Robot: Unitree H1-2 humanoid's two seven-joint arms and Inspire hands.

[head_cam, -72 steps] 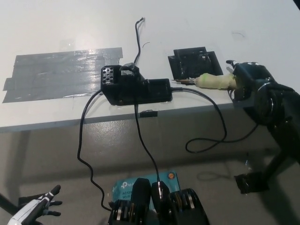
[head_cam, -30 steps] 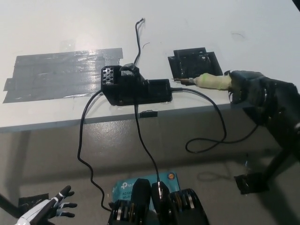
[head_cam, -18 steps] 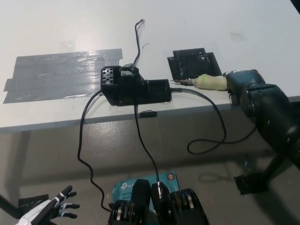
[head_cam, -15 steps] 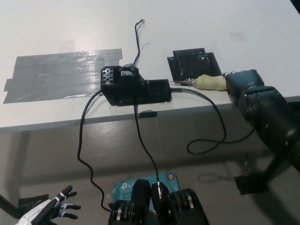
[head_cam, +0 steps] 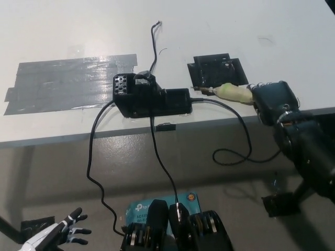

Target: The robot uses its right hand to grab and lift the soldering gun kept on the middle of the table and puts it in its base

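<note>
Black right hand [head_cam: 275, 102] — bulky, rounded segments, white left hand [head_cam: 55, 238] — dark fingertips

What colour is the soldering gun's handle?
Pale yellowish-green, seen in the head view: soldering gun, held by the right robot hand.

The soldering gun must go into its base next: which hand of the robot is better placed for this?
Right. The black right hand is closed on the soldering gun beside the base. The white left hand rests low, in front of the table.

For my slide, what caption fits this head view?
Black right hand grips the soldering gun at the table edge, beside its black base; white left hand rests low.
</note>
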